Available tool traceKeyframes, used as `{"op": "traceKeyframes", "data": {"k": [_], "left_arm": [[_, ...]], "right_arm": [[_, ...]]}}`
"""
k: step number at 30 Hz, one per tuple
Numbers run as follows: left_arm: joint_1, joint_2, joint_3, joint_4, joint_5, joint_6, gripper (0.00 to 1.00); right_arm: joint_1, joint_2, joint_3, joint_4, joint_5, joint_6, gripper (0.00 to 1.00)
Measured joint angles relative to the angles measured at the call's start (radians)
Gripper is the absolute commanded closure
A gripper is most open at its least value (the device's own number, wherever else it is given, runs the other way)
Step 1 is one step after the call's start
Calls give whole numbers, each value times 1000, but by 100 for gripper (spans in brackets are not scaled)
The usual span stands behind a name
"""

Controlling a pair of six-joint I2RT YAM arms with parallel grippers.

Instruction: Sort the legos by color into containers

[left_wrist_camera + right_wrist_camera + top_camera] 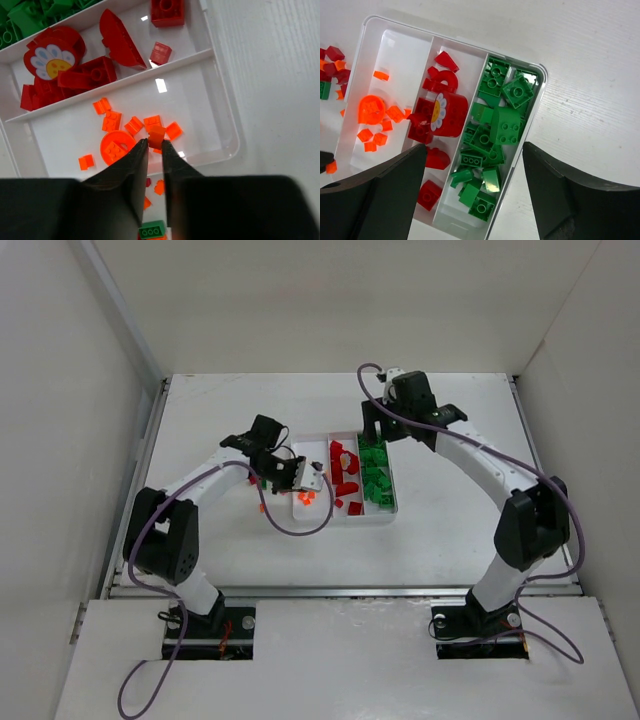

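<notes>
Jaws of left gripper point(155, 144) being held almost closed, small orange lego point(157, 135) being pinched between tips, above orange compartment point(200, 100) of white tray point(343, 523). Jaws of right gripper point(474, 150) being held wide apart, nothing being gripped, above tray near far end. Red legos point(437, 112) being held in middle compartment, green legos point(502, 125) in right one. Few loose pieces point(262, 506) being seen on table point(450, 530), just beside tray's left wall.
</notes>
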Motion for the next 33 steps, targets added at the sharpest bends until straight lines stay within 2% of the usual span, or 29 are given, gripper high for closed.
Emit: {"op": "traceKeyframes", "data": {"k": [3,4,11,14,17,21,25,28,31,33], "left_arm": [[-1,24,20,45,-21,-55,48],[-1,27,27,57,-26,-67,1],[-1,22,39,107,-40,-161,0],[11,-16,39,138,-73,-276,0],[75,-133,-3,224,-146,-447,0],[207,-392,-142,354,-406,-731,0],[245,-580,-293,408,-796,-1011,0],[275,-605,-364,384,-1034,-1198,0],[349,-613,-404,349,-1190,-1330,0],[399,-636,-415,345,-1255,-1389,0]], "right_arm": [[0,-33,-35,2,9,0,17],[0,-47,-50,1,12,0,17],[0,-89,-87,-6,26,0,15],[5,-91,-86,-6,34,-1,14],[31,-79,-54,-22,45,-5,14],[111,10,101,-44,42,-13,14],[216,158,303,-46,11,13,14],[285,246,389,-38,-18,71,14],[357,340,475,-47,-20,121,20],[407,413,552,-53,-6,145,28]]}}
